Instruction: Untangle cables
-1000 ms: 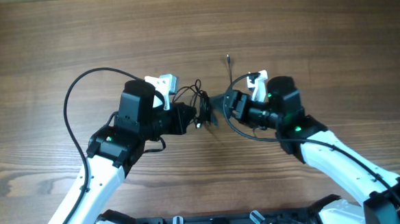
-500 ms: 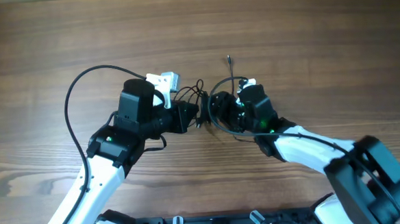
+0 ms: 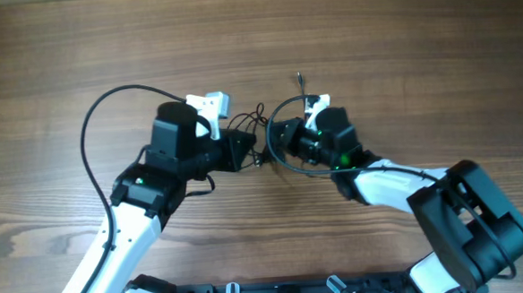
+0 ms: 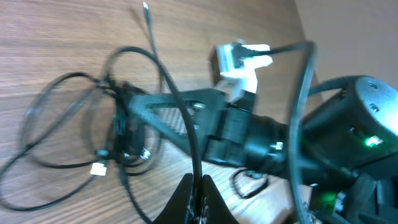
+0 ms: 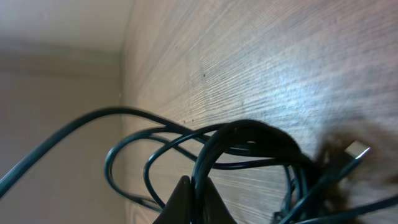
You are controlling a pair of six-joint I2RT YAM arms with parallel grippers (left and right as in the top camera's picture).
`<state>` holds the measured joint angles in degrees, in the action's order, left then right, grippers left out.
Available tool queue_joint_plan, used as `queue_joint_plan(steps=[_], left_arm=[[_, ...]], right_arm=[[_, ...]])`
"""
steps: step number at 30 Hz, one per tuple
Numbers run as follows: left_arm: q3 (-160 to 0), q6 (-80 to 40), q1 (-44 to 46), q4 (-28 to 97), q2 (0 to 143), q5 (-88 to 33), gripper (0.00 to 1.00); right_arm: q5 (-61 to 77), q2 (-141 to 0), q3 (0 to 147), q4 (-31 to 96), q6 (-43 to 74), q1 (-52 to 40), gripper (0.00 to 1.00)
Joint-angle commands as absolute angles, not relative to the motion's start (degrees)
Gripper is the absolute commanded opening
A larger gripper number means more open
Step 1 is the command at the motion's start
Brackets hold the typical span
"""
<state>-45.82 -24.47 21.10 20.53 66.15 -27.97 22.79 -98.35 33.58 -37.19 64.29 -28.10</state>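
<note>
Wood-grain table (image 3: 59, 49) bears 1 tangle of cables (image 4: 111, 84) — 2 pairs of jaws, left and right, each pinching a strand.

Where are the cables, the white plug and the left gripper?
cables (image 5: 249, 129), right wrist view, top of the looped bundle.
white plug (image 4: 97, 168), left wrist view, its white end.
left gripper (image 4: 198, 182), left wrist view, between its fingertips.

You could read no text, label, brand name, number or sign in any of the three views. Nothing legible stood on the cables (image 5: 245, 129), nothing on the desk (image 3: 59, 49), and the arm housings (image 3: 178, 137) showed no writing that you could make out.
</note>
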Motion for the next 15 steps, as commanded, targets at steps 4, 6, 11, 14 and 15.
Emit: queue_joint_plan(steps=[4, 6, 11, 14, 15], left_arm=[[-46.00, -24.47, 11.57, 20.34, 61.43, -27.99, 0.04], [-46.00, -25.23, 8.80, 20.34, 60.73, -27.77, 0.04], [-45.98, -37.41, 3.77, 21.76, 60.86, -21.56, 0.04], [-45.98, -39.70, 3.27, 23.46, 61.67, -19.42, 0.04], [-45.98, -39.72, 3.38, 24.47, 62.22, -19.44, 0.04]], right_arm=[[53.32, -95.39, 34.17, -37.23, 53.95, -12.40, 0.04], [60.84, -95.37, 34.17, -37.26, 53.71, -8.86, 0.04], [68.77, -95.39, 34.15, -36.16, 49.60, -4.49, 0.04], [72.07, -95.39, 34.15, -36.84, 49.71, -4.62, 0.04], [73.25, -95.39, 34.15, -36.86, 49.76, -4.67, 0.04]])
